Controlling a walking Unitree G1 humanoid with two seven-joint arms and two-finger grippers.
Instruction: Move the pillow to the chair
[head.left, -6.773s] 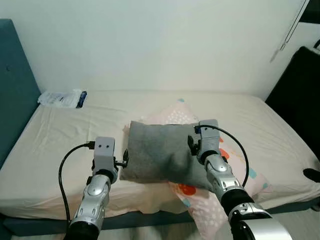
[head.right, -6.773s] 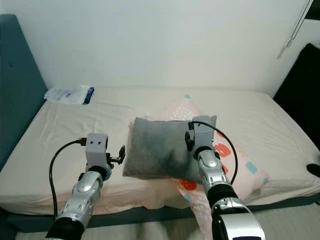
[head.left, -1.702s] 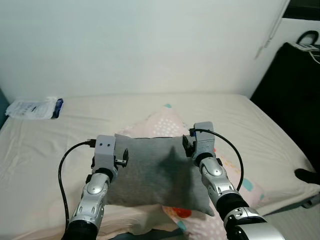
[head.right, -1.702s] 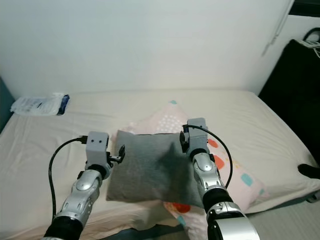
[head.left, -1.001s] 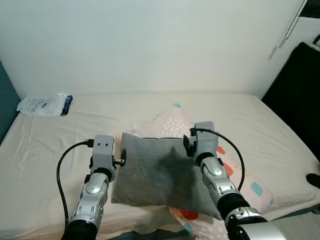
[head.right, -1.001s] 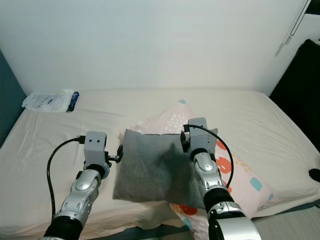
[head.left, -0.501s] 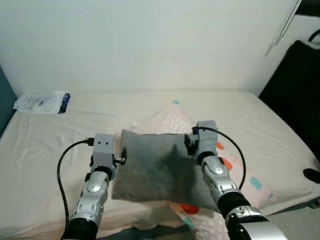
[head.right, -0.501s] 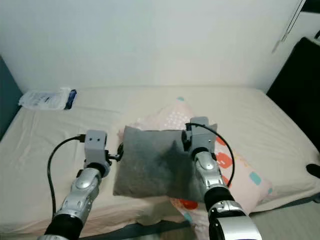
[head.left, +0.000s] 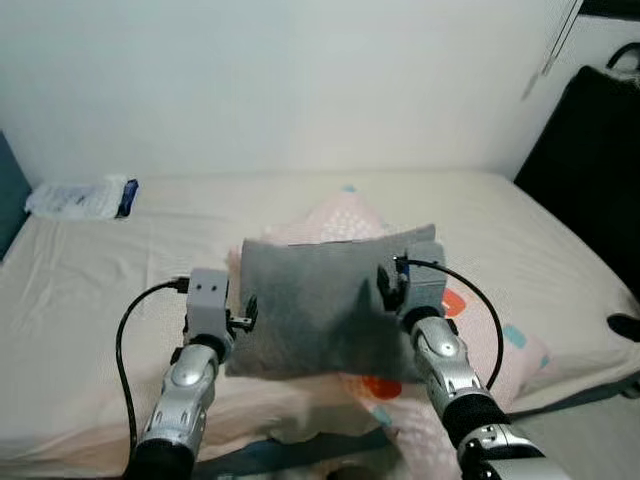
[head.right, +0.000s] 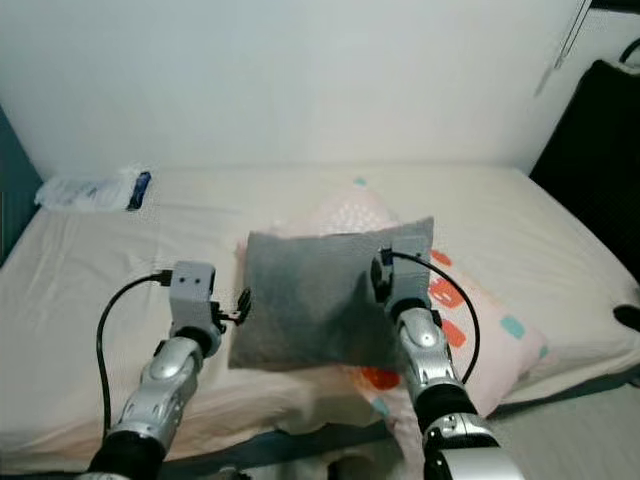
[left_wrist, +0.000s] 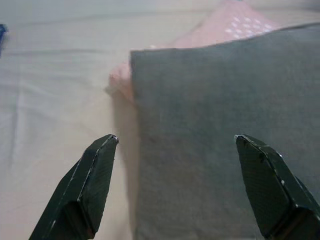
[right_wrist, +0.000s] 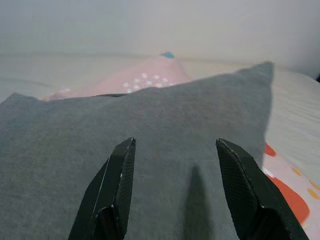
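Note:
A grey pillow (head.left: 315, 300) lies on the bed, resting partly on a pink patterned pillow (head.left: 480, 345). My left gripper (head.left: 246, 318) is at the grey pillow's left edge; in the left wrist view it (left_wrist: 175, 137) is open wide, with that edge between the fingers. My right gripper (head.left: 384, 288) hovers over the pillow's right part; in the right wrist view it (right_wrist: 175, 141) is open, its fingertips clear of the grey fabric. The pillow's far right corner (head.left: 428, 233) stands raised. A tall black shape (head.left: 590, 160), possibly the chair, stands at the right.
The cream bed sheet (head.left: 120, 270) stretches left and behind the pillows. A white plastic package (head.left: 75, 197) lies at the far left by the teal headboard (head.left: 8, 185). A white wall runs behind the bed. The bed's near edge (head.left: 300, 440) is just below my arms.
The camera has shifted slightly. The grey pillow's right side and far corner have risen, and my right gripper is lower over it. The left gripper stays at the left edge.

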